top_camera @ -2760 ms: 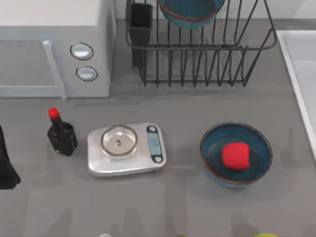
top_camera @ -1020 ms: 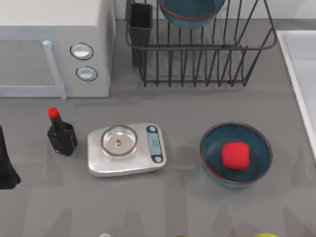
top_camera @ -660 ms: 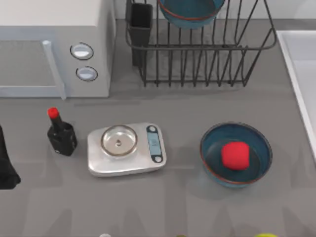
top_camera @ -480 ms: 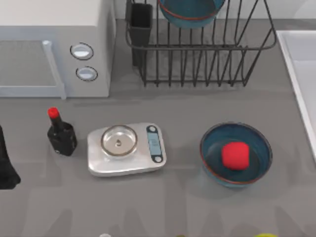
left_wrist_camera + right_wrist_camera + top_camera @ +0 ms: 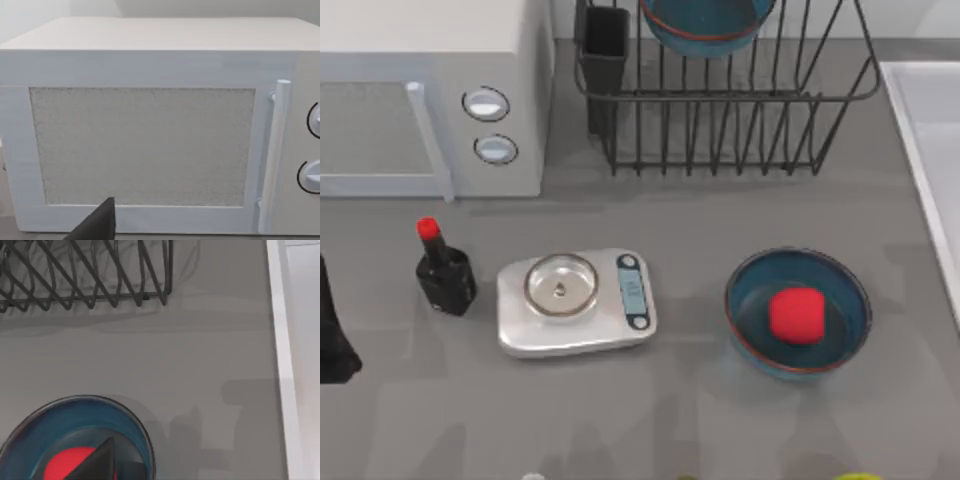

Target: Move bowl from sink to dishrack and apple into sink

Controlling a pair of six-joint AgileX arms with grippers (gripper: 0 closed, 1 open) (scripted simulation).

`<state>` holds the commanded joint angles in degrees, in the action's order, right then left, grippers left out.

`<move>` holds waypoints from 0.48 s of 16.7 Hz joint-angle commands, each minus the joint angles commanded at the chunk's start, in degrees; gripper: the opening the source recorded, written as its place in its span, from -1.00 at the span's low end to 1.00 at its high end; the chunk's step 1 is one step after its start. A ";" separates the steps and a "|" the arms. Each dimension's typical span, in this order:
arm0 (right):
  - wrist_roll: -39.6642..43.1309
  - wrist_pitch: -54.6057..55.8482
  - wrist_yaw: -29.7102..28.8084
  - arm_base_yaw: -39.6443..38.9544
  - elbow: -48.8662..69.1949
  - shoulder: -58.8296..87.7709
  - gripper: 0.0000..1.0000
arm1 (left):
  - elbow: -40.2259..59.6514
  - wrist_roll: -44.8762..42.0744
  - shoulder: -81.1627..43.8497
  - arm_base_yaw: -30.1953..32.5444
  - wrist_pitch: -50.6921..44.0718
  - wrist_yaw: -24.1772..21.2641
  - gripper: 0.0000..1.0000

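Observation:
A teal-blue bowl (image 5: 705, 25) with a reddish rim sits in the black wire dishrack (image 5: 720, 120) at the back. A second, like bowl (image 5: 840, 290) rests on the table right of centre, and the red apple (image 5: 796, 314) lies inside it. The pale sink (image 5: 920, 130) runs along the right edge. In the right wrist view a dark part of my right gripper (image 5: 97, 465) hangs over that bowl (image 5: 75, 415) and the apple (image 5: 65, 465), with the dishrack (image 5: 90, 275) and the sink rim (image 5: 280, 365) beyond. My left arm (image 5: 332, 340) is parked at the left edge.
A white microwave (image 5: 430, 90) fills the back left and faces the left wrist camera (image 5: 150, 140). A black bottle with a red cap (image 5: 442, 268) and a silver kitchen scale (image 5: 575, 302) stand in front of it. A dark cutlery cup (image 5: 605, 45) sits at the rack's left corner.

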<state>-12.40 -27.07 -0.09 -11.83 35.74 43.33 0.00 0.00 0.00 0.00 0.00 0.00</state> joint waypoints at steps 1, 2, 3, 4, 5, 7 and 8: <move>-1.56 -3.44 -0.01 -1.51 4.55 5.96 1.00 | 0.00 0.00 0.00 0.00 0.00 0.00 1.00; -3.14 -6.90 -0.02 -3.02 9.14 12.00 1.00 | 0.00 0.00 0.00 0.00 0.00 0.00 1.00; -4.70 -10.34 -0.03 -4.53 13.71 18.06 1.00 | 0.00 0.00 0.00 0.00 0.00 0.00 1.00; -6.23 -13.72 -0.04 -6.01 18.23 24.05 1.00 | 0.00 0.00 0.00 0.00 0.00 0.00 1.00; -7.72 -17.01 -0.05 -7.45 22.64 29.93 1.00 | 0.00 0.00 0.00 0.00 0.00 0.00 1.00; -10.49 -23.15 -0.06 -10.16 30.93 41.00 1.00 | 0.00 0.00 0.00 0.00 0.00 0.00 1.00; -11.75 -25.94 -0.05 -11.40 34.70 46.08 1.00 | 0.00 0.00 0.00 0.00 0.00 0.00 1.00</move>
<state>-24.15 -53.01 -0.13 -23.23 70.44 89.41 0.00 0.00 0.00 0.00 0.00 0.00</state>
